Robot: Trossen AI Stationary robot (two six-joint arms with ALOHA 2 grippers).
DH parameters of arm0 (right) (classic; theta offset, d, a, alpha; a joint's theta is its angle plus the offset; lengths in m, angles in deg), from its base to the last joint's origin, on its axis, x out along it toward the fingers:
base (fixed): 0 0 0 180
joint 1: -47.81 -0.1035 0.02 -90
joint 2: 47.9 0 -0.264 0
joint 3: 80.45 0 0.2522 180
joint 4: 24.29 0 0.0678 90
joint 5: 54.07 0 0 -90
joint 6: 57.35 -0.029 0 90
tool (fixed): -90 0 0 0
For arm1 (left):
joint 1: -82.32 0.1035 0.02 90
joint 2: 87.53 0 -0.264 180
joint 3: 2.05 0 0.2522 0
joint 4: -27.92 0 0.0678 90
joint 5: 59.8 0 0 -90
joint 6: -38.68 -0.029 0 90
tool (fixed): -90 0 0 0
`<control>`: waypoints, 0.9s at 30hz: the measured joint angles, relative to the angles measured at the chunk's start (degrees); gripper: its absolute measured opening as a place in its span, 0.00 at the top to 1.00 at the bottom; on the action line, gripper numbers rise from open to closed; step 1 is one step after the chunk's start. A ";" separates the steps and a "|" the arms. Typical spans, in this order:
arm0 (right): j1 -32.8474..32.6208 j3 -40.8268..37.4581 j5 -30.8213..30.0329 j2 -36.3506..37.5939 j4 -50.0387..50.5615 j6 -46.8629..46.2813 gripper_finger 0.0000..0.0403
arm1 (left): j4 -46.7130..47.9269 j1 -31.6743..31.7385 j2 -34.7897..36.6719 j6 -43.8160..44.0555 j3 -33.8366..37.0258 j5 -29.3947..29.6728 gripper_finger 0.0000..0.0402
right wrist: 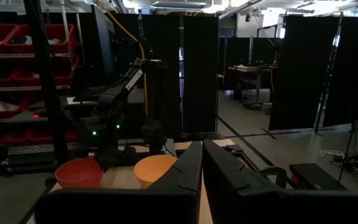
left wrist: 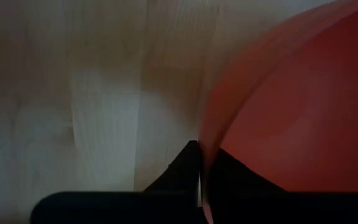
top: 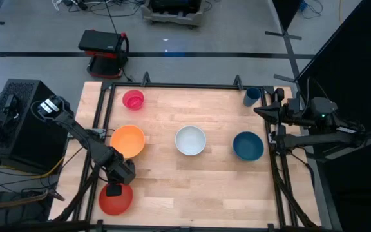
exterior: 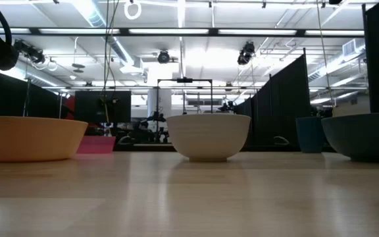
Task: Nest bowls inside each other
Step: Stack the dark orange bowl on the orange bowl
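The red bowl (top: 116, 201) stands at the table's near left corner, with my left gripper (top: 114, 191) shut on its far rim. The orange bowl (top: 128, 140), the white bowl (top: 190, 140) and the teal-blue bowl (top: 248, 145) stand apart in a row across the table's middle. The small pink bowl (top: 133, 99) sits at the far left. My right gripper (top: 263, 111) hangs shut above the table's right edge, pointing level, with nothing in it. My left gripper has the red bowl's rim (left wrist: 205, 155) on the bowl's far side. One finger (left wrist: 241, 177) is inside the bowl and the other finger (left wrist: 176, 174) outside. The fingers come steeply from above, pointing down. The bowl is upright, mouth up.
A dark blue cup (top: 252, 96) stands at the far right corner, close to my right arm. A black frame (top: 192, 85) runs round the table's edges. Bare wood lies along the near edge, right of the red bowl.
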 joint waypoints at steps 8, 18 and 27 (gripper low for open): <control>0.00 0.00 0.00 0.00 0.02 0.00 1.00 | 5.64 1.85 3.60 2.37 -4.96 1.52 0.99; 0.00 0.00 0.00 -0.01 0.01 0.00 1.00 | 16.38 5.77 10.25 8.50 -13.19 8.42 1.00; 0.00 0.00 -0.10 0.00 -0.23 0.00 1.00 | 34.85 13.80 18.18 19.75 -17.75 18.09 1.00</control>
